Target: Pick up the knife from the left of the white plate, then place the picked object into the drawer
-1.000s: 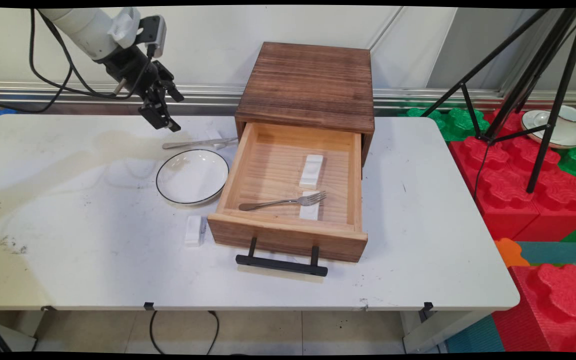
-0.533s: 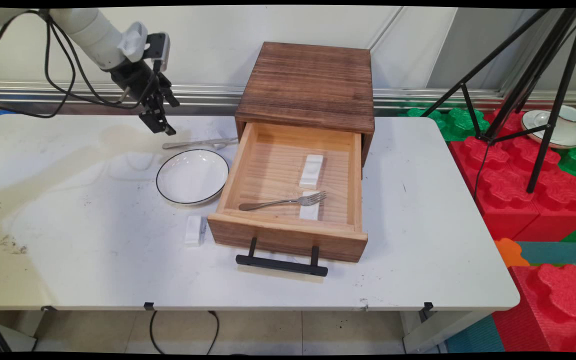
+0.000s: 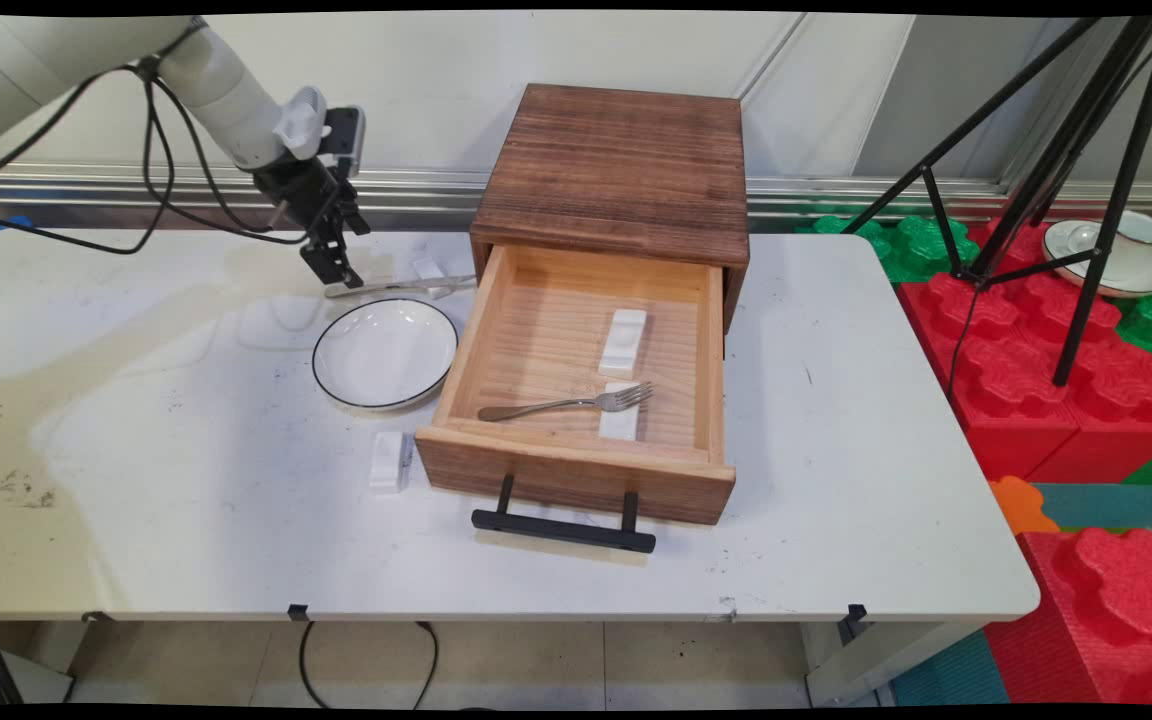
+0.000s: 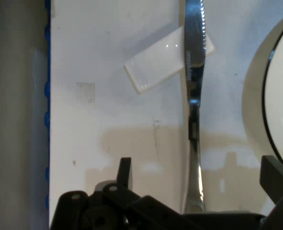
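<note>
At the far left of the table, the gripper hangs low over the handle end of a table knife. In the hand view its two fingers stand wide apart, one on each side of the knife, and they hold nothing. No fingertip touches the handle; the gripper is above it, though how far is hard to tell.

The knife is silver, with a serrated blade that rests across a small white rest block, which lies tilted beneath it. Just on the near side of the knife sits a white plate with a thin dark rim. Nearer still, a second white block lies beside the drawer's front corner.

To the right, a dark wooden box has its pale drawer pulled open, with a black handle at the front. Inside the drawer, a fork lies with its tines on one white block, and another block lies just beyond. No writing can be read on any of these things.

Past the table's right edge stand red foam blocks, a black tripod and a cup on a saucer.
</note>
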